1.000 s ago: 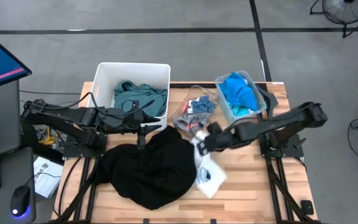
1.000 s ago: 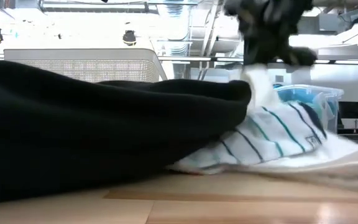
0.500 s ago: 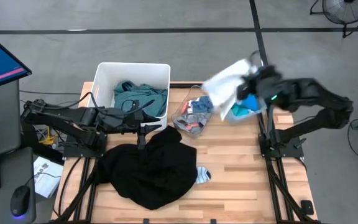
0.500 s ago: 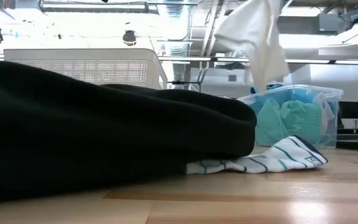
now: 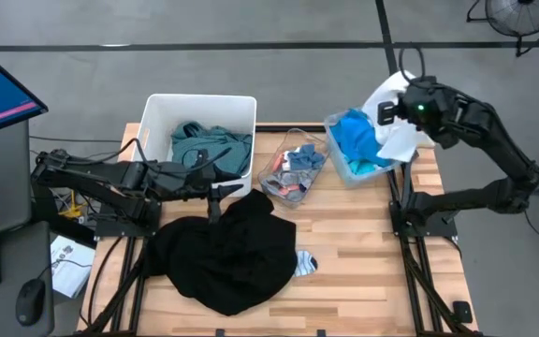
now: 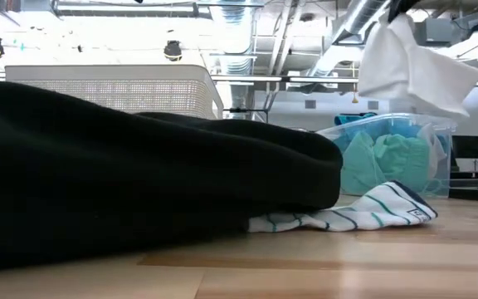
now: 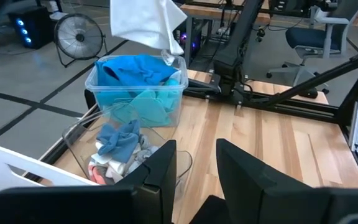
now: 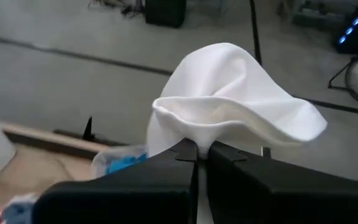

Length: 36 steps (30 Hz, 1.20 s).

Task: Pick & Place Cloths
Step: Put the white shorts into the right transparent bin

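Grey floor (image 5: 279, 23) — black lines, a fan (image 7: 79, 38).

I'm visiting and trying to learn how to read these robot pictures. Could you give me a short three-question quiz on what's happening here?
1. True or false: the right gripper is shut on a white cloth.
2. Which container does that cloth hang over? A) the white plastic bin B) the clear bin with the bright cyan shirt C) the clear bin of small pieces
3. Fill in: the striped sock lies on the table beside the large ____ garment.

Key: 1 true; 2 B; 3 black.
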Tool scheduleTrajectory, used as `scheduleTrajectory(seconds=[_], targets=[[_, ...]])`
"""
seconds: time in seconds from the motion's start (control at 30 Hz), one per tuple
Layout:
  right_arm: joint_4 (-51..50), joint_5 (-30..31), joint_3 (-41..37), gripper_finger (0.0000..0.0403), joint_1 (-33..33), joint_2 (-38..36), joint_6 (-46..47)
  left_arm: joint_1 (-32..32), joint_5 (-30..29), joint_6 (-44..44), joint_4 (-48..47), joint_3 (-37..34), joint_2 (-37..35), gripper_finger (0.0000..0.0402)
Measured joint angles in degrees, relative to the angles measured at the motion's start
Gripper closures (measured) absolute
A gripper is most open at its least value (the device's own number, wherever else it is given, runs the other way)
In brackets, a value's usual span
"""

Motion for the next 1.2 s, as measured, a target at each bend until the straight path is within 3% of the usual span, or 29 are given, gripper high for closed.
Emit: scheduleTrajectory(seconds=[0.13, 0.37, 0.57, 0.77, 1.2], targets=[[3.6, -2.7, -3.7, 0.0402, -2.0, 0.0, -1.5, 0.0, -0.1, 0.0, 0.0, 0.0, 0.0, 0.0303], [19.0, -11.1, -8.9, 0.0401, -4.0, 0.2, -4.1, 0.0, -0.1, 0.0, 0.0, 0.0, 0.0, 0.0303], [14.7, -10.7, -12.0, 0.0401, -7.3, 1.6, -1.7, 0.0, -0.1, 0.0, -0.1, 0.0, 0.0, 0.0303], [13.5, -11.3, -20.7, 0.0400, -9.1, 1.6, 1.7, 0.0, 0.0, 0.0, -0.1, 0.0, 0.0, 0.0303], [26.0, -23.6, -37.1, 0.0400, -17.9, 6.1, -0.1, 0.0, 0.0, 0.0, -0.1, 0.0, 0.0, 0.0303]])
